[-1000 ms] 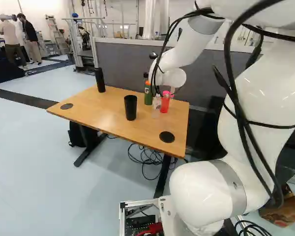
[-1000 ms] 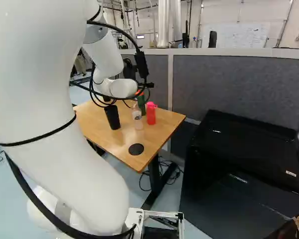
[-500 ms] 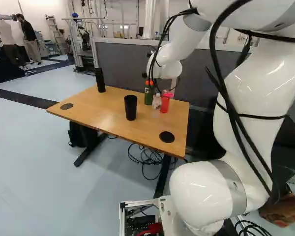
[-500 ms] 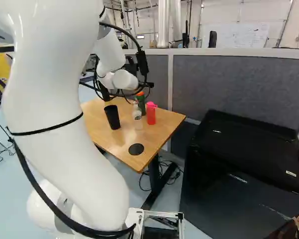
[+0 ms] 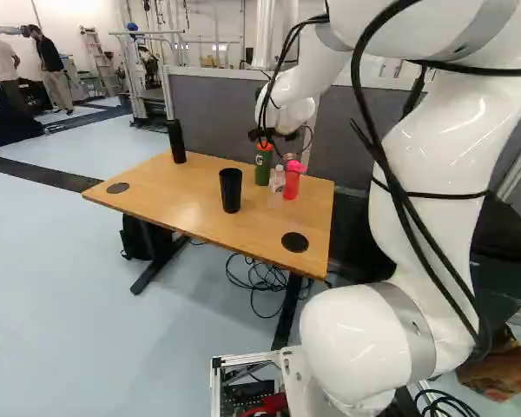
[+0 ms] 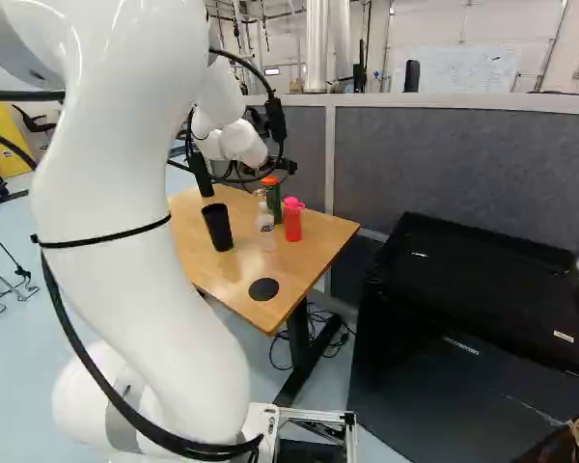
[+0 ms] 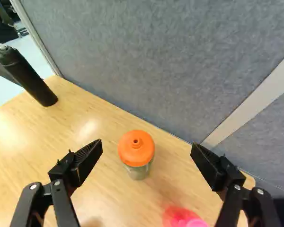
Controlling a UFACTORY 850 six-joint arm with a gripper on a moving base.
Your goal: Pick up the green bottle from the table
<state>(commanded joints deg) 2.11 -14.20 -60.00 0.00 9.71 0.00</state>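
Wooden table (image 5: pixel 156 187) beside grey partition (image 6: pixel 463 154) bears green bottle (image 7: pixel 136 149), upright near the partition-side edge, just below the released tool (image 5: pixel 267 137), whose fingers stand spread, with clear bottle (image 5: pixel 276 184) and red bottle (image 6: pixel 292 225) close by, black cup (image 5: pixel 231 191) near, black flask (image 5: pixel 176 142) well apart.

The white arm's far end (image 5: pixel 288 115) has shifted toward ten o'clock in the left base view, twelve in the right.
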